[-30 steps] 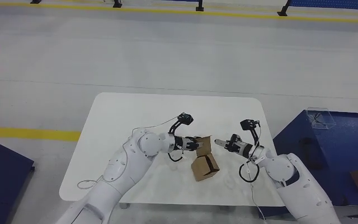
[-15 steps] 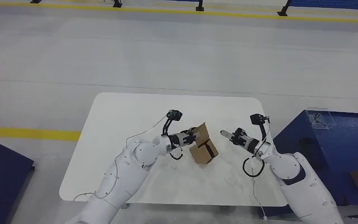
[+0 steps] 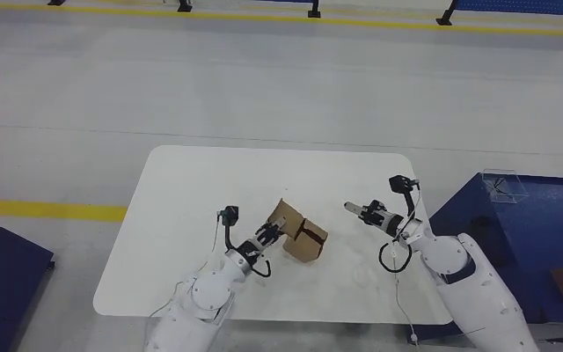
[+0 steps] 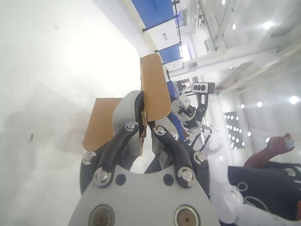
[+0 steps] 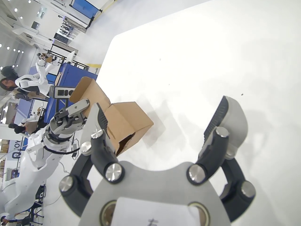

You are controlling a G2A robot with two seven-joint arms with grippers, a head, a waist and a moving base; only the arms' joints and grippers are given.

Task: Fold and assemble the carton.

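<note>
A brown carton (image 3: 303, 240) hangs over the white table (image 3: 202, 185), near the middle and toward the front, one flap (image 3: 281, 214) sticking up. My left gripper (image 3: 272, 233) is shut on that flap's edge at the carton's left side. The left wrist view has the flap (image 4: 154, 83) pinched between the fingers (image 4: 125, 109). My right gripper (image 3: 352, 209) hangs open to the carton's right, a short gap away, holding nothing. In the right wrist view the carton (image 5: 128, 118) lies past my open right gripper (image 5: 162, 118), with an open end facing it and the left gripper (image 5: 78, 109) behind.
A blue cabinet (image 3: 519, 224) stands just off the table's right edge, with a small clear container (image 3: 504, 185) on top. The table's back half and left side are bare. A yellow line (image 3: 62, 211) runs along the floor to the left.
The left arm has drawn back toward the table's front, carrying the carton a little left by its flap. The right gripper has barely moved.
</note>
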